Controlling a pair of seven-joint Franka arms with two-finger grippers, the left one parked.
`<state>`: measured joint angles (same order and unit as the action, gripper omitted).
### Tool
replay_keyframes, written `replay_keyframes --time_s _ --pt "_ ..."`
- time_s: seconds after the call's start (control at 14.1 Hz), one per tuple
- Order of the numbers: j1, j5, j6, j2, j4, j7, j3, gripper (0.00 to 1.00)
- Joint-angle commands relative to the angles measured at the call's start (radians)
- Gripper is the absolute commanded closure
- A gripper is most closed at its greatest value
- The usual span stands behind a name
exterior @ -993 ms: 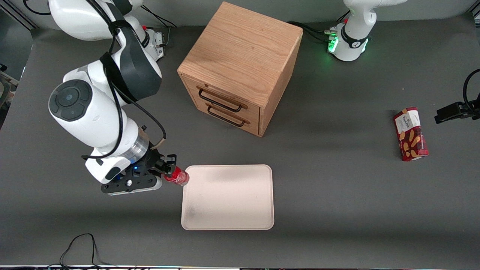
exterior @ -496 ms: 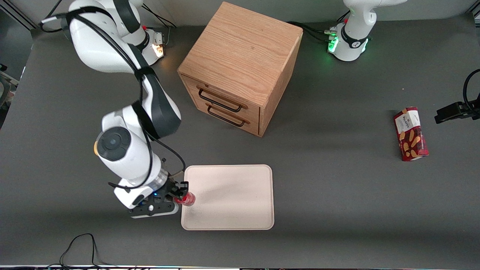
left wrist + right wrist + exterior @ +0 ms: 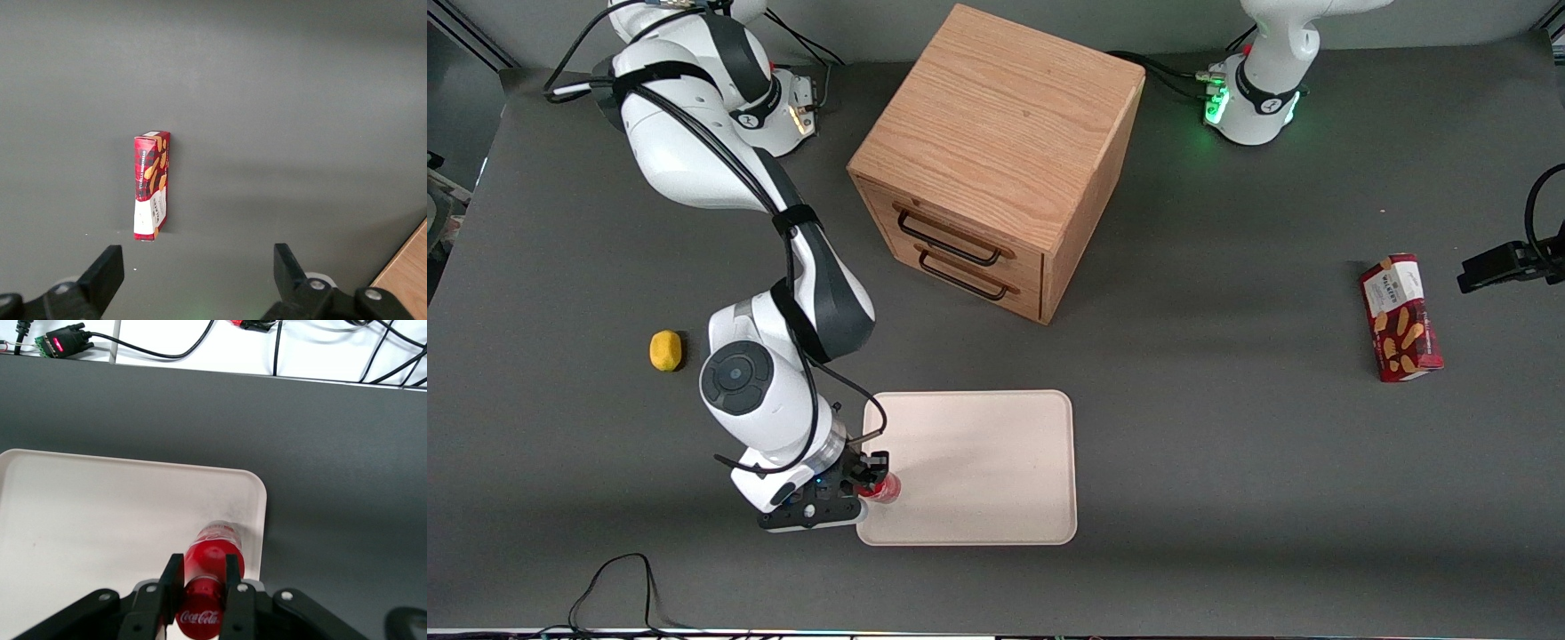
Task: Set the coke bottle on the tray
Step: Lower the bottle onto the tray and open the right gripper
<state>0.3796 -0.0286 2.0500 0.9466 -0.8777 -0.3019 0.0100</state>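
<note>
The small red coke bottle (image 3: pixel 887 487) is held in my gripper (image 3: pixel 871 476), which is shut on its neck and cap. The bottle hangs over the corner of the pale cream-pink tray (image 3: pixel 978 462) that is nearest the front camera and toward the working arm's end of the table. In the right wrist view the bottle (image 3: pixel 213 560) sits between the two black fingers (image 3: pixel 172 583) of my gripper (image 3: pixel 202 583), above the tray (image 3: pixel 100 513) close to its rounded corner. I cannot tell whether the bottle's base touches the tray.
A wooden drawer cabinet (image 3: pixel 996 160) stands farther from the front camera than the tray. A yellow lemon (image 3: pixel 665 349) lies on the table beside the working arm. A dark red biscuit box (image 3: pixel 1400 317) lies toward the parked arm's end and shows in the left wrist view (image 3: pixel 151 184).
My gripper has carried the bottle nearer to the front camera along the tray's edge, from its farther corner to its nearest corner. The arm's move uncovered the lemon.
</note>
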Motion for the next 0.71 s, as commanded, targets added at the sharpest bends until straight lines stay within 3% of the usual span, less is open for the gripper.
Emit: replay_keyframes --time_s 0.0,0.14,0.35,0.64 --pt "-0.002 -0.02 0.051 0.0 -0.026 -0.005 -0.001 1.0" --pt "-0.002 -0.02 0.065 0.0 -0.04 -0.006 -0.001 0.98" --pt "-0.004 -0.016 0.065 0.0 -0.04 -0.026 -0.001 0.0" --pt "-0.001 -0.011 0.05 -0.022 -0.04 -0.04 -0.001 0.0"
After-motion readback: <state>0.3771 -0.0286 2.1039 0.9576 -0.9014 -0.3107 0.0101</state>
